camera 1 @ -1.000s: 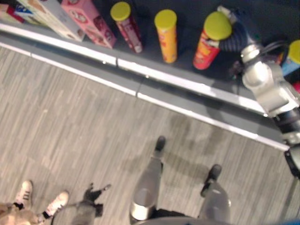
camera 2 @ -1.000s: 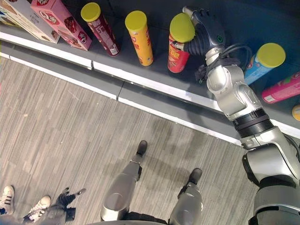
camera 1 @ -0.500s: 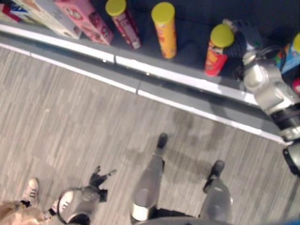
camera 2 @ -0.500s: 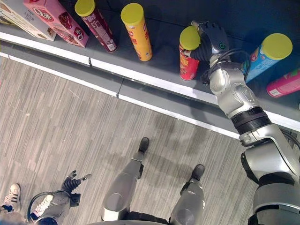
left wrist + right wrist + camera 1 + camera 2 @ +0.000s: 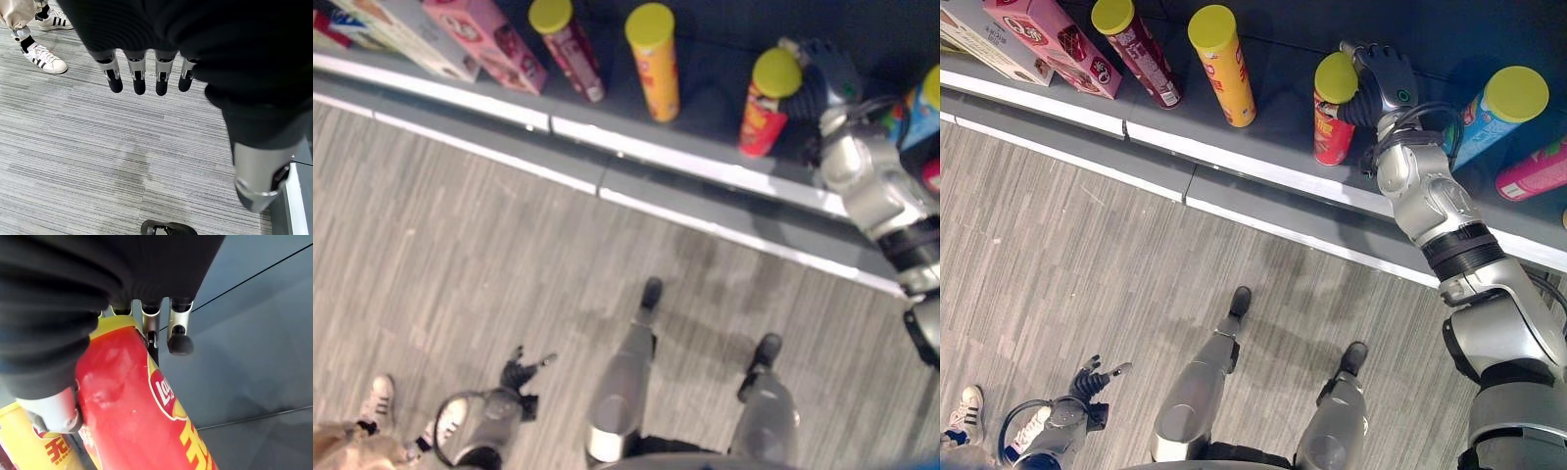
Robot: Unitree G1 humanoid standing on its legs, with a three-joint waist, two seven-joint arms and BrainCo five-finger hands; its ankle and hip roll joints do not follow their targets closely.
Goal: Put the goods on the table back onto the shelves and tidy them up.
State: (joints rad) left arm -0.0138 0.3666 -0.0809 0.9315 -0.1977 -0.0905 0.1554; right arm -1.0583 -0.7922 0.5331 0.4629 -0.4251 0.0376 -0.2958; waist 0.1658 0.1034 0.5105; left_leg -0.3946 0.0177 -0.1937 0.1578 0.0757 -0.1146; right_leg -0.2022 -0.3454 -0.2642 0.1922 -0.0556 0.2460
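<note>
A red can with a yellow lid [image 5: 1334,125] stands on the dark grey shelf [image 5: 1273,117], between a yellow-orange can [image 5: 1222,67] and a blue can [image 5: 1491,119]. My right hand [image 5: 1383,82] is shut on the red can near its top. In the right wrist view its fingers [image 5: 178,335] curl round the far side of the can [image 5: 142,406] and the thumb presses the near side. My left hand [image 5: 1091,382] hangs low beside me over the floor, with its fingers [image 5: 139,76] straight and nothing in them.
Further left on the shelf stand a dark red can [image 5: 1136,49] and a pink box [image 5: 1056,44]. A pink can [image 5: 1534,172] stands upright at the right. The shelf's white front edge [image 5: 1234,166] runs across. A person's white shoes [image 5: 46,59] stand on the floor to my left.
Over the last second my right hand carried the red can to the right, away from the yellow-orange can, and lowered it onto the shelf. In the last half second nothing moved.
</note>
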